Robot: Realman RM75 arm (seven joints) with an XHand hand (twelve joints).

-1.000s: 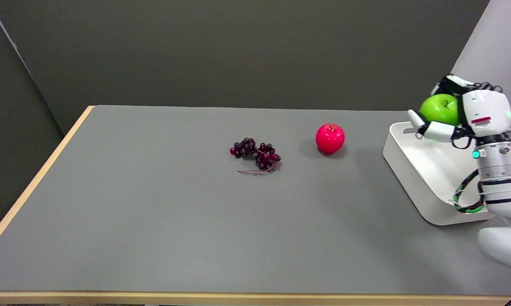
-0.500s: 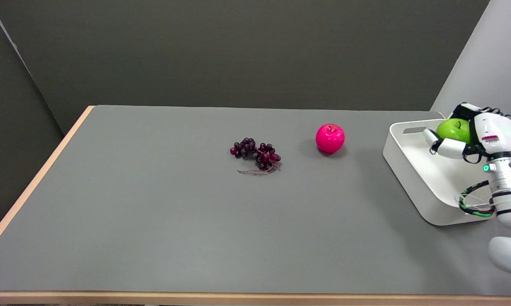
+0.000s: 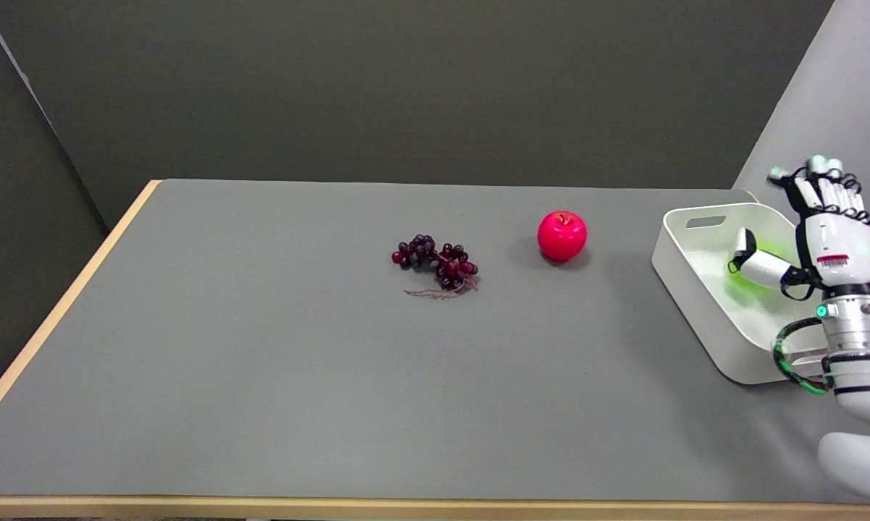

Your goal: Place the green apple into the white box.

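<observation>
The green apple shows as a blurred green shape inside the white box at the table's right end, partly hidden by my thumb. My right hand stands over the box with its fingers stretched upward and apart and its thumb out to the left. Nothing is in its grasp.
A red apple sits on the grey table left of the box. A bunch of dark purple grapes lies near the table's middle. A pale wall panel rises behind the box at the right.
My hand came down over the box with the green apple, then spread its fingers and let go. The apple dropped into the box.
</observation>
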